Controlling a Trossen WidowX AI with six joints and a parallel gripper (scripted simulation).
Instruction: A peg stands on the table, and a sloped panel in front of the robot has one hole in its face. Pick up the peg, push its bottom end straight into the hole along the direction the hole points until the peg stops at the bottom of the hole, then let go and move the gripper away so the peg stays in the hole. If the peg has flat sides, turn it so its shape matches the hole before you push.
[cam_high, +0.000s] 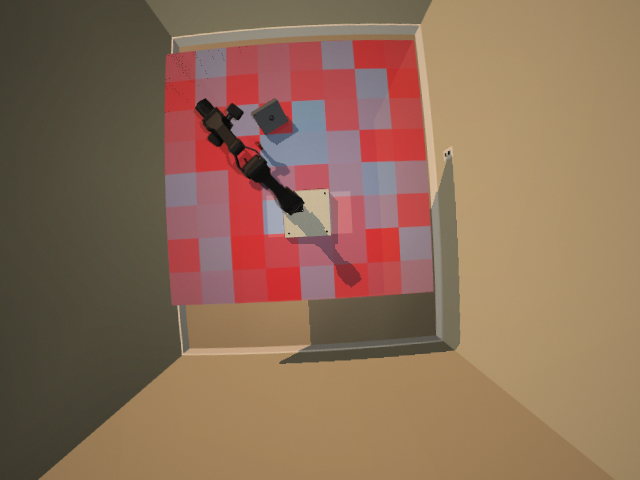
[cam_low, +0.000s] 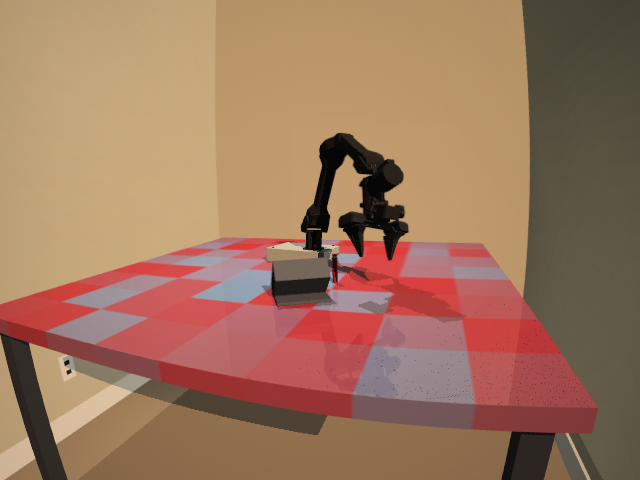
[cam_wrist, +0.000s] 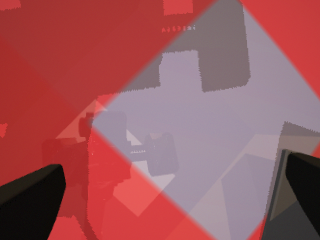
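Sort of place: a small, plain rm, prob. a robot test rm or lab; no sign says which. Tan walls (cam_high: 542, 310) (cam_low: 361, 77), one side dark grey-green (cam_high: 77, 180) (cam_low: 584, 155), w/ pale skirting (cam_high: 248, 350) (cam_low: 87, 413) along the flr (cam_high: 248, 322) (cam_low: 232, 449) and a wall outlet (cam_high: 448, 153) (cam_low: 67, 367) low down. Bench (cam_high: 281, 284) (cam_low: 232, 361) w/ red, pink & blue-grey checks, dark legs (cam_low: 527, 454), takes up most of the rm. Lab feel comes from the blk robot arm (cam_high: 266, 178) (cam_low: 325, 180) on a pale base plate (cam_high: 320, 219) (cam_low: 276, 255), plus a grey block (cam_high: 264, 119) (cam_low: 300, 269) w/ a hole.
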